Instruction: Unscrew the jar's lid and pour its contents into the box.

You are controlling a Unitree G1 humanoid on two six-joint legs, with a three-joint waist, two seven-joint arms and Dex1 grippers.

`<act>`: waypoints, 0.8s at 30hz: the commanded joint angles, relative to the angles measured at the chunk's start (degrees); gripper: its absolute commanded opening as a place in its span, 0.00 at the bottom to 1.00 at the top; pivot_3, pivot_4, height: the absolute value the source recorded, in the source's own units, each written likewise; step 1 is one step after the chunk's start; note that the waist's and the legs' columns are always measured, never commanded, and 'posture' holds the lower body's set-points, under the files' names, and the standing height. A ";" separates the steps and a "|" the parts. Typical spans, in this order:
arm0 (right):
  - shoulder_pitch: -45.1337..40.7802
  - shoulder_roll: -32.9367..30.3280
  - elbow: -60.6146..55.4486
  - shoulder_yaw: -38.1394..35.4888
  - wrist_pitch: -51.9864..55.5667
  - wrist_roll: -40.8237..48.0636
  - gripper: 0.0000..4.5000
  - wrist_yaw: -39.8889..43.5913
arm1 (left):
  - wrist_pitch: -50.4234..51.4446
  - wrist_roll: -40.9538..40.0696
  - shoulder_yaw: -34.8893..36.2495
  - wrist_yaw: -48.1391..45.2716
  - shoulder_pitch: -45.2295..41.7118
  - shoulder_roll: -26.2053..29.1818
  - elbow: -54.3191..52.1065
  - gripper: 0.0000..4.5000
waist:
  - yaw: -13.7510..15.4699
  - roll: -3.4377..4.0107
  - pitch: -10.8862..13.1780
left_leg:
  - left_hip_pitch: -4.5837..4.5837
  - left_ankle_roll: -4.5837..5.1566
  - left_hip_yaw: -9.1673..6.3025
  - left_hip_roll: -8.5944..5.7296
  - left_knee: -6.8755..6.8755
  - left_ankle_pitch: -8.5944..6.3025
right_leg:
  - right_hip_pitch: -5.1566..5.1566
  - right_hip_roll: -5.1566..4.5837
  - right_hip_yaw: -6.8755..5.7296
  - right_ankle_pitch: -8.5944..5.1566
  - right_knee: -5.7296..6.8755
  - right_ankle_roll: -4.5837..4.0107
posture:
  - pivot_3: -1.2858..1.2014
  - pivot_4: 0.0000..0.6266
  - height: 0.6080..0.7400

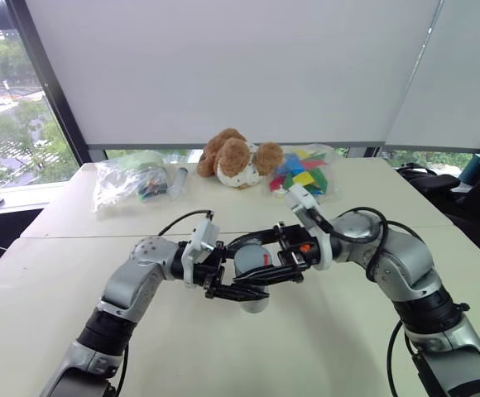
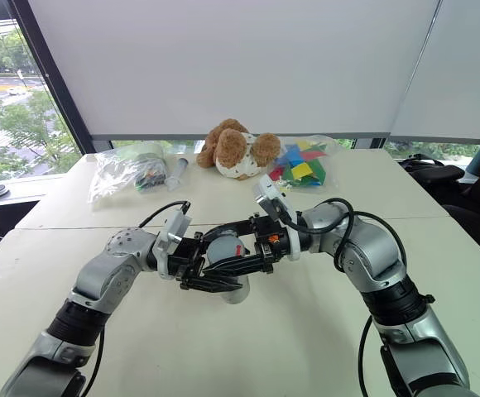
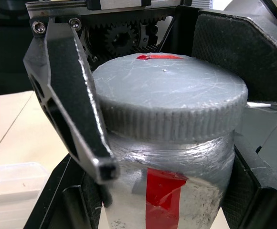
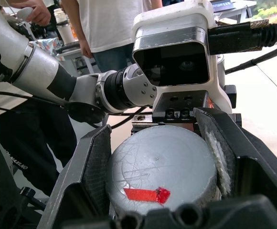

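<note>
Here, from the head views, the two arms meet over the near middle of the table (image 1: 50, 281). The left gripper (image 1: 238, 285) is clamped tight on the jar (image 1: 253, 263), holding it clear above the tabletop. The right gripper (image 1: 283, 263) comes in from the right onto the jar's end.

From the left wrist, the lid (image 3: 172, 102) is on the jar, black fingers (image 3: 64, 105) pressed against its ribbed rim; the box (image 3: 12, 183) lies beyond.

From the right wrist, the right gripper's pads (image 4: 93, 167) hug the lid's sides, partly closed about it.
</note>
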 commanded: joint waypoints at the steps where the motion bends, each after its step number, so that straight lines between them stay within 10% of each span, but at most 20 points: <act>1: 0.48 1.06 -2.37 -2.96 -0.83 1.94 0.93 -0.29 | 0.61 -1.43 2.73 1.08 0.65 0.99 -1.30 0.54 | -0.03 0.00 0.00 | 0.00 0.00 -0.01 0.01 0.00 0.00 | 0.00 0.00 0.00 0.00 0.00 0.00 | 0.52 0.24 1.00; 24: 6.29 9.53 -9.23 -3.81 -1.17 -8.46 0.97 -27.41 | 1.51 2.52 6.00 13.23 2.58 1.86 0.57 0.54 | 0.06 0.00 0.00 | -0.01 0.00 0.01 0.02 -0.03 0.00 | -0.06 -0.04 0.02 0.00 0.05 0.00 | 0.52 0.24 1.00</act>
